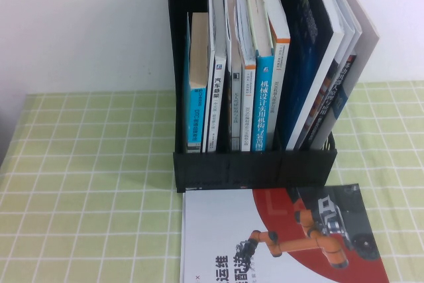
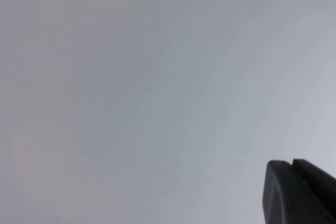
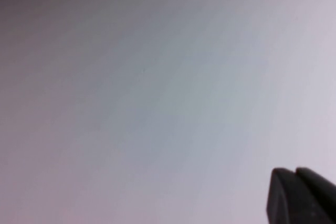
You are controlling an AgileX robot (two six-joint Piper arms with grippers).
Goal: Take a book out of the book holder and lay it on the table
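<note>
The black book holder [image 1: 255,170] stands at the back of the table [image 1: 86,183], packed with several upright books. Its right compartment holds a large dark-blue book [image 1: 308,51] with thin white-edged ones [image 1: 346,28] leaning behind it. The book of the task is hidden among these; I cannot tell it apart. Neither arm shows in the high view. The left gripper [image 2: 292,162] is shut, holds nothing and faces a blank pale surface. The right gripper [image 3: 295,170] is likewise shut, holds nothing and faces a bare pale surface.
A white-and-red book [image 1: 218,236] picturing an orange robot arm lies flat on the green gridded cloth right in front of the holder, running past the near edge of the view. A white wall [image 1: 86,24] rises behind the table.
</note>
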